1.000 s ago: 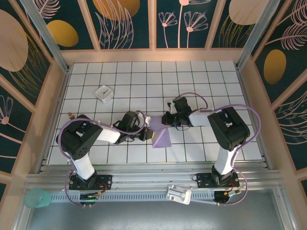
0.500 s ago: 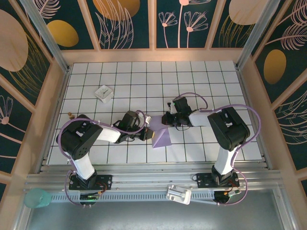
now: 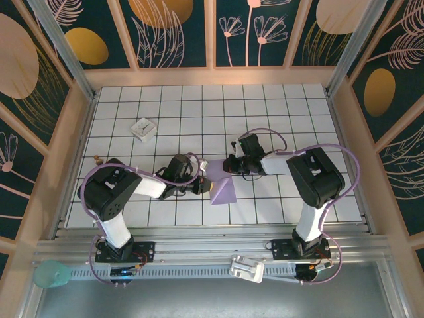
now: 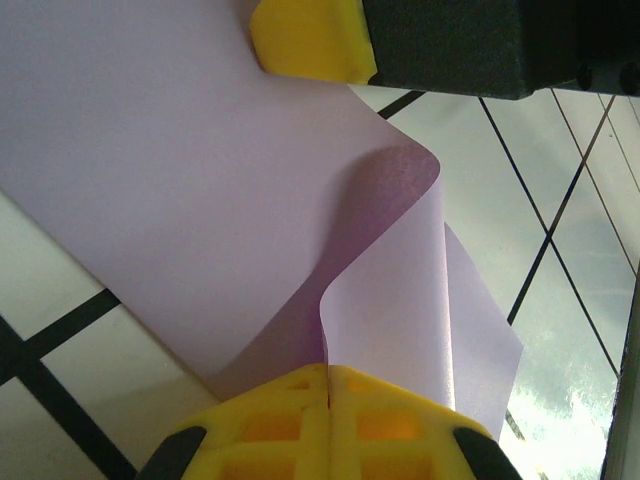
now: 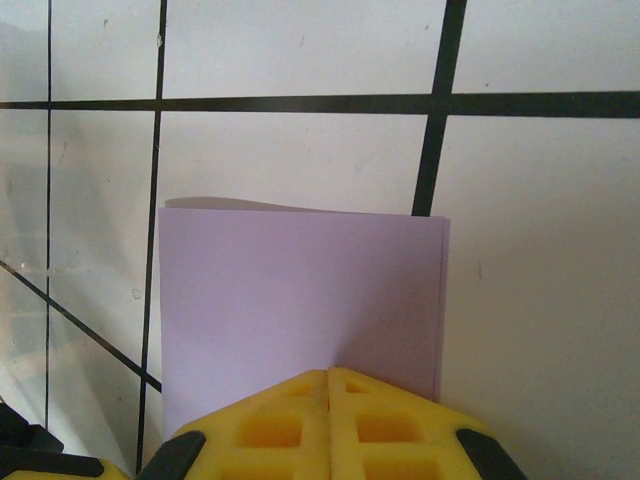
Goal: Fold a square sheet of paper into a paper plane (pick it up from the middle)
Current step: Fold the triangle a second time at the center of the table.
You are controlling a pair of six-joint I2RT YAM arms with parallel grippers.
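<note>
Holding just as a second ago, well to the right of the white block (image 3: 143, 128) and nearer: left tool (image 4: 328, 378) clamped on the square sheet of paper (image 3: 223, 191), right tool (image 5: 328, 385) shut at its flat edge, fold apparently unfinished.

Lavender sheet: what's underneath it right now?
The white tiled table lies beneath the lavender sheet; a black grid line disappears under its edge. The sheet curls over itself near the left gripper. Whatever lies under the covered area is hidden.
</note>
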